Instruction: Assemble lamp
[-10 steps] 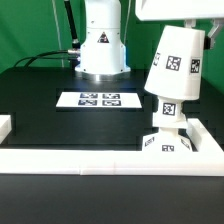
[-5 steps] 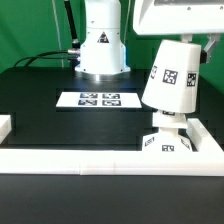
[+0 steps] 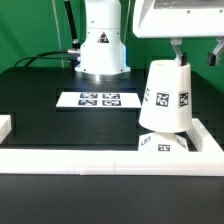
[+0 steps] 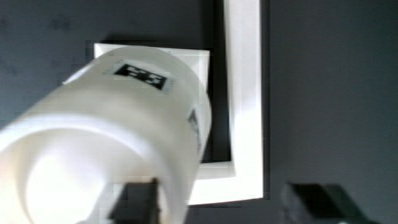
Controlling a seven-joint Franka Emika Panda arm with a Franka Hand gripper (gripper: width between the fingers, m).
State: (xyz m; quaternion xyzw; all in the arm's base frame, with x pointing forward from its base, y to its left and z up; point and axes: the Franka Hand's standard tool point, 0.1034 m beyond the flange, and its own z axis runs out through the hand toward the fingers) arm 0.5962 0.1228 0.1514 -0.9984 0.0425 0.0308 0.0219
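Since half a second ago the shade (image 3: 166,96) has dropped and straightened, now upright over the base (image 3: 165,143) at the exterior view's lower right, hiding the bulb; seating looks nearly done. Gripper (image 3: 196,47) fingers straddle the right rim of its narrow top, apparently parted. White fence (image 3: 110,161) and marker board (image 3: 98,99) stay clear.

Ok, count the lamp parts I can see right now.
2: the shade sits upright over the base, at the exterior view's right near the white frame's corner. The bulb isn't visible; it may be hidden under the shade.
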